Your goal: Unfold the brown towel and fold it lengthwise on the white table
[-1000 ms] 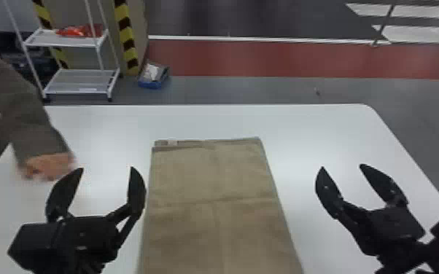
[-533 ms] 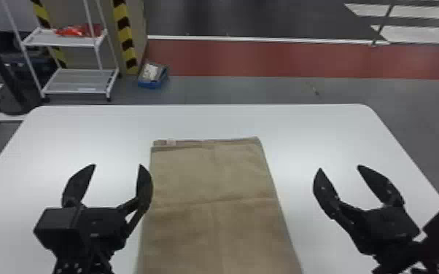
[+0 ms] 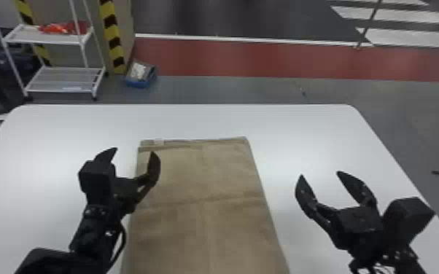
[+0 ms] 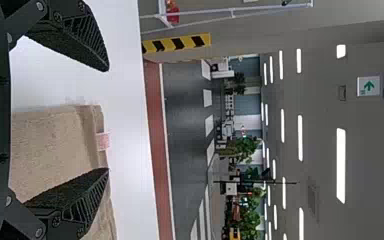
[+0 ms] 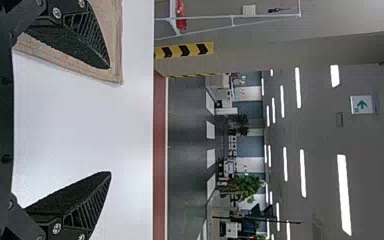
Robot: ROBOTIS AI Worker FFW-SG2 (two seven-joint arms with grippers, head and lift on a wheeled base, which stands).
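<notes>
Left end effector (image 3: 134,151): released, fingers apart, located at the left edge of the towel (image 3: 208,178). Right end effector (image 3: 320,175): released, fingers apart, located right of the towel. Towel: flat on the table (image 3: 302,127), label (image 3: 159,141) at far left corner. Cart (image 3: 62,78): beyond table, far left.

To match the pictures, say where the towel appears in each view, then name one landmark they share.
Head view: the towel, central, running off the bottom edge.
Left wrist view: seen through the open left pincer and behind its right finger.
Right wrist view: behind the left finger of the right pincer.
Shared landmark: red floor band.
</notes>
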